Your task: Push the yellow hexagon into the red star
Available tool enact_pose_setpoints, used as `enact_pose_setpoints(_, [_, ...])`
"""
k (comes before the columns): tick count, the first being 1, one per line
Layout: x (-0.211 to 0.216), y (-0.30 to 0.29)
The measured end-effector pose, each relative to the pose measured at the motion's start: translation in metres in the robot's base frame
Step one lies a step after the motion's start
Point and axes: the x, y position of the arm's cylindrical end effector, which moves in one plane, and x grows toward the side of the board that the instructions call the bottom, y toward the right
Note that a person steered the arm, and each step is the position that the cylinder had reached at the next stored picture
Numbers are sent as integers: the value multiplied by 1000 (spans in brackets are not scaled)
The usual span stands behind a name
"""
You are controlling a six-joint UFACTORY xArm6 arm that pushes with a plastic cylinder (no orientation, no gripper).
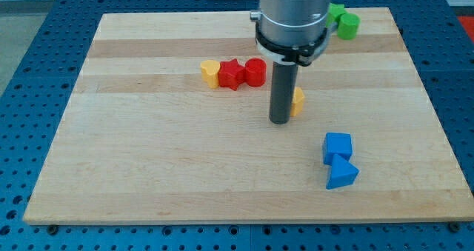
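A yellow block [298, 102], mostly hidden behind the rod so its shape cannot be made out, sits just right of centre on the wooden board [148, 155]. My tip [280, 121] rests on the board touching the block's left side. The red star [231, 74] lies to the upper left, between a yellow block [210, 72] on its left and a rounded red block [255, 71] on its right, all three touching in a row.
Two blue blocks, a cube [338, 145] and a wedge-like one [341, 173], sit together at the lower right. Two green blocks [345, 24] sit at the top right edge, partly behind the arm.
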Motion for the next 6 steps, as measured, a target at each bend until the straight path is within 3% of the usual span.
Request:
enact_pose_setpoints(1, [10,-10])
enact_pose_setpoints(3, [16,60])
enact_pose_setpoints(4, [15,60])
enact_pose_setpoints(6, [-26,36])
